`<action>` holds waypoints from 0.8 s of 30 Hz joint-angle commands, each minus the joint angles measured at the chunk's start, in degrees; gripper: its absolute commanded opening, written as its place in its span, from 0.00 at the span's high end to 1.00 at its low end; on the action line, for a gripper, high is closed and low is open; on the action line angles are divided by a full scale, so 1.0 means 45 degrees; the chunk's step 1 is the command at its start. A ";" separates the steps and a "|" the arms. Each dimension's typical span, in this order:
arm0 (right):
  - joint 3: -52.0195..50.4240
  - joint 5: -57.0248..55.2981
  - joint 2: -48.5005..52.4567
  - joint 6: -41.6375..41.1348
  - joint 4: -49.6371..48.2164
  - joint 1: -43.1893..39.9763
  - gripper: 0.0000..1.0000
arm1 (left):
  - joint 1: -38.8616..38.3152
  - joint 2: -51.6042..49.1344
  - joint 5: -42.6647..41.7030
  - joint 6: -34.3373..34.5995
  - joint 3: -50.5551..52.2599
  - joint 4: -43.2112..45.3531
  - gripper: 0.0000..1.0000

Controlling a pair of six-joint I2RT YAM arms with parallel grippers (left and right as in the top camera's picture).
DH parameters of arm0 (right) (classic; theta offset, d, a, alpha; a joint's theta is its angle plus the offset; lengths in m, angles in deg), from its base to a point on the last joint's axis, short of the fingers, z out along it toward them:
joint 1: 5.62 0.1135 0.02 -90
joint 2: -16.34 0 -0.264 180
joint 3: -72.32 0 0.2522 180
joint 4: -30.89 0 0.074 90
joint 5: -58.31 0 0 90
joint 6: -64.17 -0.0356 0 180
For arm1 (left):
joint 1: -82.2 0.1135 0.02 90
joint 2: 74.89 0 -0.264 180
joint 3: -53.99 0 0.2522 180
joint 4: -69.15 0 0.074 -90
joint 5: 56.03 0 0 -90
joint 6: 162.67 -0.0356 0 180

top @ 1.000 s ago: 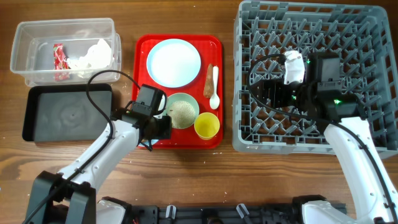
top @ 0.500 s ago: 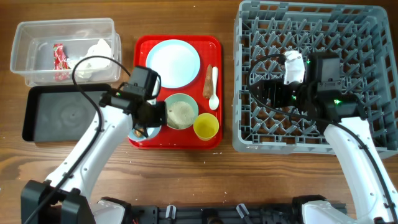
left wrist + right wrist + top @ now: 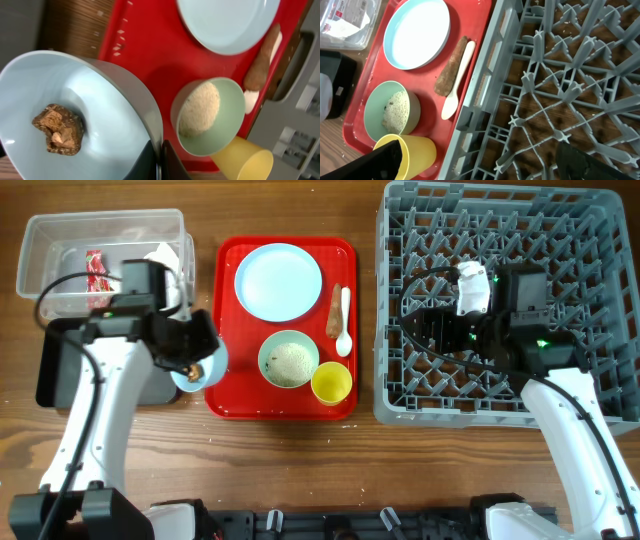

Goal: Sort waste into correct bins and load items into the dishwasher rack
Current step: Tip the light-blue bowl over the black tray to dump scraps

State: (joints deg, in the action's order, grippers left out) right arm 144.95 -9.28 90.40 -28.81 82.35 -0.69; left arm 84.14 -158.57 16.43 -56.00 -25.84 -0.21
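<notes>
My left gripper [image 3: 205, 358] is shut on the rim of a pale blue bowl [image 3: 107, 107] holding the small brown food lump [image 3: 57, 129]. It holds the bowl above the gap between the black tray [image 3: 55, 365] and the red serving tray [image 3: 235, 395]. The clear tub [image 3: 60, 290] holds the red wrapper [image 3: 95, 275] and the white napkin [image 3: 160, 258]. On the red tray are the plate [image 3: 279, 281], a bowl of rice [image 3: 290, 360], the yellow cup [image 3: 332, 383], the carrot-like stick [image 3: 336, 310] and the white spoon [image 3: 345, 320]. My right gripper [image 3: 422, 330] is open and empty over the grey rack [image 3: 560, 240].
The rack's left wall [image 3: 482, 85] stands close beside the red tray's right edge. The yellow cup [image 3: 417, 150] stands at the red tray's front right corner. Bare wood table [image 3: 300, 450] runs along the front.
My left gripper has lifted the bowl with the brown lump off the red tray and carried it left to the black tray's edge. The right arm has not moved.
</notes>
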 commanded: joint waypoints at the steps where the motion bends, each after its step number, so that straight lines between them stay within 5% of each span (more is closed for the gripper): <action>1: 0.0073 -0.0141 0.0141 -0.0092 -0.0029 -0.0019 0.00 | 0.1889 0.0121 -0.1039 -0.0204 -0.0325 0.0102 0.96; 8: 0.0073 -0.0136 0.0141 -0.0097 -0.0180 -0.0019 0.00 | 0.5129 0.0039 -0.4410 -0.1617 -0.0325 0.0913 0.96; 16: 0.0073 -0.0131 0.0141 -0.0107 -0.0180 -0.0015 0.00 | 0.9452 -0.1797 -1.0545 -0.3667 -0.0325 0.1083 0.96; 21: 0.0073 -0.0131 0.0141 -0.0102 -0.0175 -0.0015 0.00 | 1.0841 -0.3575 -1.5596 -0.3653 -0.0325 0.1180 0.96; 24: 0.0073 -0.0131 0.0141 -0.0107 -0.0175 -0.0015 0.00 | 1.1205 -0.3745 -1.6184 -0.3113 -0.0325 0.1438 0.96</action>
State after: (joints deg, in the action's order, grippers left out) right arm 144.95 -9.28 90.40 -28.81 81.80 -0.69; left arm 133.05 -174.96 -45.23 -70.47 -26.19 5.30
